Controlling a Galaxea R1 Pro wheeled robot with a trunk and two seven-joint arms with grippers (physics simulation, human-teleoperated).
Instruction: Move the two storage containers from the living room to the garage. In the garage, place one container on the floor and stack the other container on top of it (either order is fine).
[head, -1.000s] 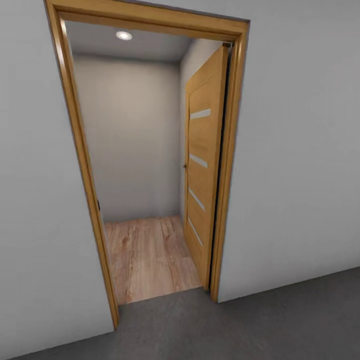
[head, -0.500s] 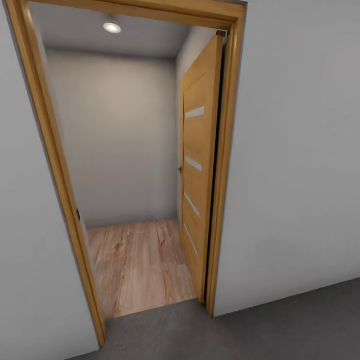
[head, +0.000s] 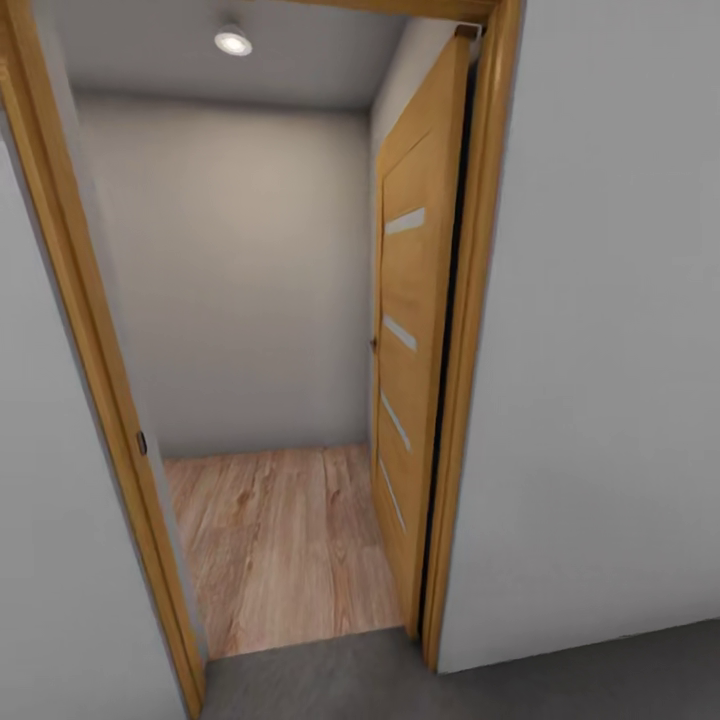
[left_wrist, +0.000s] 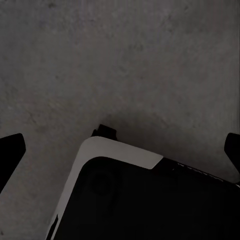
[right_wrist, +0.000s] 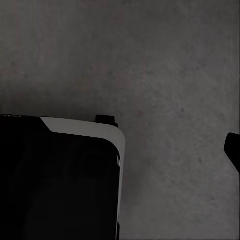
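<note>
The two storage containers are out of view. I face an open doorway (head: 270, 400) from the garage side, standing on dark grey concrete floor (head: 570, 680). Beyond the threshold lies light wood plank flooring (head: 280, 540). My left gripper (left_wrist: 120, 150) hangs open over the concrete floor (left_wrist: 125, 60), its dark fingertips (left_wrist: 11, 150) spread wide with nothing between them. In the right wrist view, my right gripper (right_wrist: 120, 150) is also over the concrete floor (right_wrist: 170, 60); one fingertip (right_wrist: 233, 149) shows at the frame edge, set wide, and nothing is held.
The wooden door (head: 415, 350) is swung inward against the right jamb. The wooden frame (head: 90, 380) and white walls (head: 610, 330) flank the opening. A grey wall (head: 240, 280) closes the small room behind. My base's black, white-edged corner (left_wrist: 117, 152) sits under each gripper.
The whole head view has shifted: the camera has come closer to the doorway, which now looms larger, and less concrete floor shows at the bottom.
</note>
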